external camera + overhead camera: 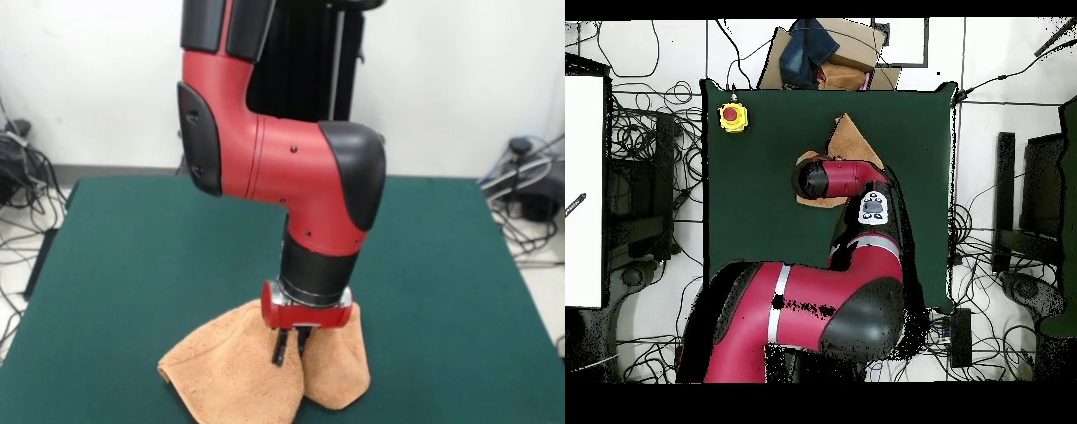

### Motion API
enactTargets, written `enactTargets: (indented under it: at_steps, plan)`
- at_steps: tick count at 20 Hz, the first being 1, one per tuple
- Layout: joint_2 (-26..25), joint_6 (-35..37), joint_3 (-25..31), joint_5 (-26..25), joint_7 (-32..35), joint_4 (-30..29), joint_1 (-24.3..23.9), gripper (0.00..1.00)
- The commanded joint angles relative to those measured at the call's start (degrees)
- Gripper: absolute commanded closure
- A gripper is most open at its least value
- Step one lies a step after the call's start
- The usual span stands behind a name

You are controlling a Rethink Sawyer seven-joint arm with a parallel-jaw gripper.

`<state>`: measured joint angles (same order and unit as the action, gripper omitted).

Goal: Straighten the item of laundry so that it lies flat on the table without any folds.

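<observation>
Large rectangular dark green felt-like tabletop (132, 265), mostly bare. In the overhead view, a yellow box with a red button (733, 117) near one far corner, well apart from everything else.

Red and black arm (282, 168) reaching down from the pedestal side, wrist pointing straight at the cloth.

Small peach-orange terry-cloth towel (221, 362) close to the tabletop's edge opposite the pedestal, roughly midway along that edge. Not flat — doubled over, two rounded lobes meeting along a crease below the wrist, a thick hemmed fold showing at the lower left lobe in the front view. From overhead, only a pointed corner and a sliver beside the arm visible; the rest hidden under the wrist.

Hand (290, 343) down at the crease between the two lobes, dark fingers (280, 346) close together with only a narrow gap. Tips against the cloth or sunk into the pile, by the look of it, but whether a pinch of terry is actually caught between them — cannot tell; no fabric visibly lifted.

Step in hand, as a judgement: taking hold at the fold, early in the straightening, with unfolding not yet done. Next move calls for a firm grip on the top layer only, then a low drag or lift-and-peel away from the crease toward open felt, keeping the under layer from sliding along.
</observation>
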<state>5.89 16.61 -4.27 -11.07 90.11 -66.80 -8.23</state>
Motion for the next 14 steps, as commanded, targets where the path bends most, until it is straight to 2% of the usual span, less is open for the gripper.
enactTargets:
  at_steps: [1,4,9,14]
  plan:
    - [-0.49,-1.37,0.88,-2.08,6.25,-2.66,-0.18,1.0]
    - [2.85,4.32,2.73,-0.56,4.56,-4.29,-0.99,1.0]
    - [7.27,18.5,6.6,2.64,-0.04,-5.04,-3.39,1.0]
    - [7.4,22.97,7.05,2.63,-0.74,-3.14,-3.85,1.0]
